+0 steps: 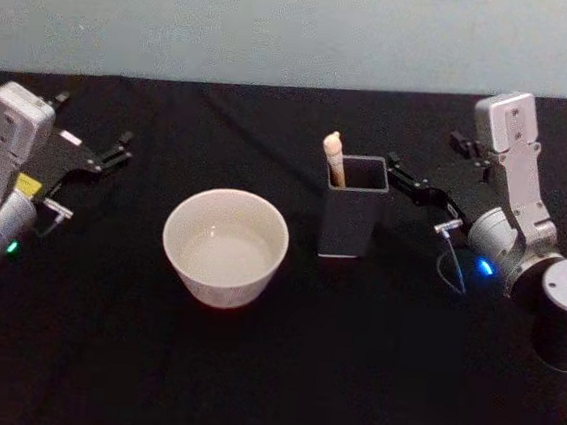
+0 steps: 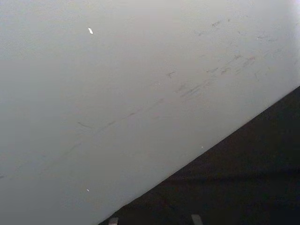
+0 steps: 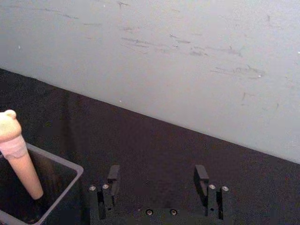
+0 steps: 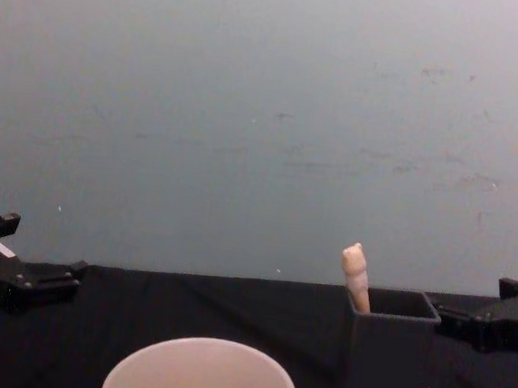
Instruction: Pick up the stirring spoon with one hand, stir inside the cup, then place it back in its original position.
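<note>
Stirring spoon (image 1: 334,160): stood in the holder (image 1: 351,219), looked light and thin.
Hold: beige handle top.
My right pincer (image 1: 400,172): spread, empty.

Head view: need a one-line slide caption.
Spoon stands in the dark holder beside the white cup; open right tool nears the holder, left tool off to the side.

Work surface: a black tablecloth (image 1: 278,373) covers the table, lying flat with faint creases. Backdrop: a pale grey wall (image 4: 266,113) stands at 12 o'clock beyond the far edge, bearing dark scuff marks (image 3: 187,47) and small white specks (image 2: 90,31).
</note>
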{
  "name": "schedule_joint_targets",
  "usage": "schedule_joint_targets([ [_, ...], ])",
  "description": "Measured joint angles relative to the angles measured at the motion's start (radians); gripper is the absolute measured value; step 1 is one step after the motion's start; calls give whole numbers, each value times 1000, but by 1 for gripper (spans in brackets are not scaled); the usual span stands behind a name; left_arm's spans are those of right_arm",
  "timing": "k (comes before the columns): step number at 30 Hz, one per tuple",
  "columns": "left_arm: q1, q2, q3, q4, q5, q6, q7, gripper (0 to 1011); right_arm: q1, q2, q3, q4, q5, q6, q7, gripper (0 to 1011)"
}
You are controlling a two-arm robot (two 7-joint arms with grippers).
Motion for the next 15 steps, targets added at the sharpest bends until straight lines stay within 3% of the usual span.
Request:
schedule_joint_targets([
  [15, 0, 0, 0, 0, 0, 0, 0, 1001, 0, 0, 0, 0, 0, 0, 0, 1002],
])
